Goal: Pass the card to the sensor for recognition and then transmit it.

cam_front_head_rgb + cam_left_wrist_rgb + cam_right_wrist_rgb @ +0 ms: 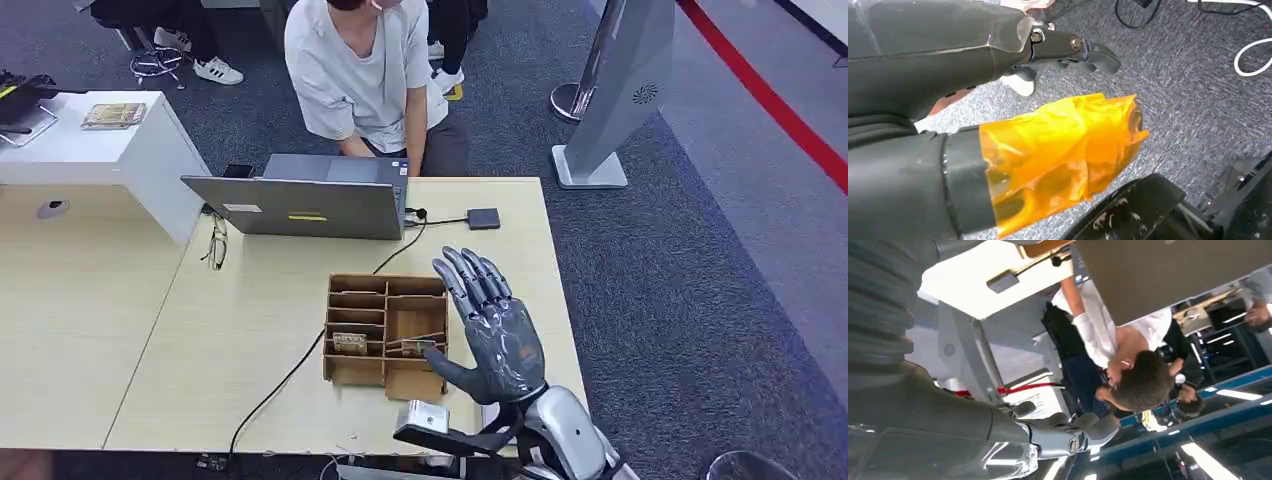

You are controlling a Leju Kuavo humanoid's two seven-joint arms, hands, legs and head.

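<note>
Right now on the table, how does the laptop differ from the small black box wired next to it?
The laptop is grey, far larger and stands open with its lid up; the small black box is dark, lies flat and is much smaller. The laptop sits in front of the person, the box off to its right near the table corner. Both rest on the table, with cables beside them.

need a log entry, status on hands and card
Right hand open, raised beside the cardboard organizer. Left hand empty, hanging over floor. Card not picked. Nothing blocking.
</note>
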